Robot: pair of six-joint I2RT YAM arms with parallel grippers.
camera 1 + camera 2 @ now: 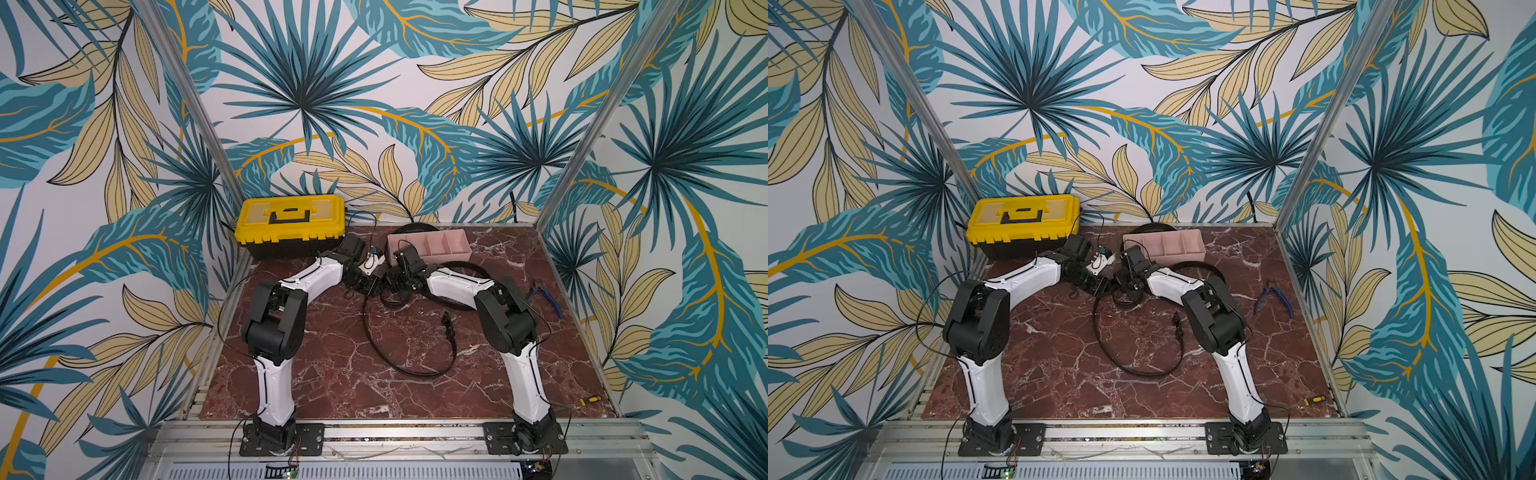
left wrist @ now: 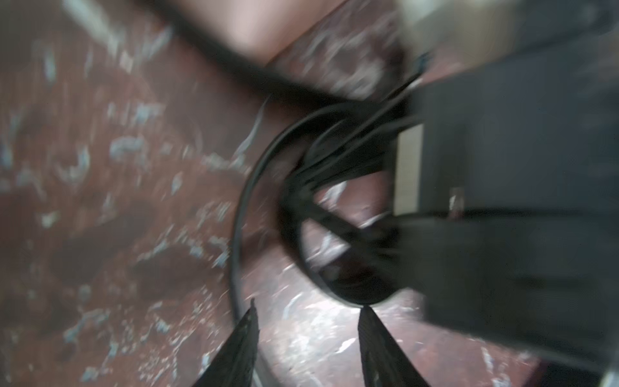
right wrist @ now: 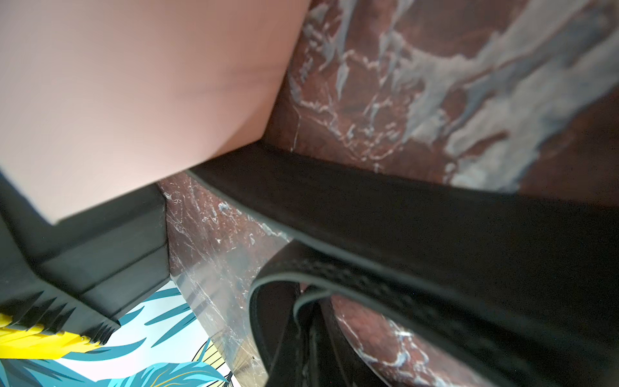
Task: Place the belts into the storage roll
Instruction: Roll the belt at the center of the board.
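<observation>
Black belt (image 1: 448, 328) lies in a loose loop mid-table (image 1: 332, 374), its far end wound into a small coil between the arms. R gripper (image 1: 392, 286) is closed, apparently pinching that coil so it stays wound. L gripper (image 2: 308, 335) hangs beside it, parted and empty. Pink tray (image 1: 449, 255) behind: 4 compartments, all look empty. 2nd belt (image 1: 415, 227) curls around it.

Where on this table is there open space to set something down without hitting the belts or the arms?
Bare marble: the near strip between the bases of the left arm and right arm, short of the belt loop; also the back right corner, past the pink tray and behind the pliers. Crowded: just in front of the tray, beside the toolbox, where both arms meet over the belt's coiled end.
</observation>
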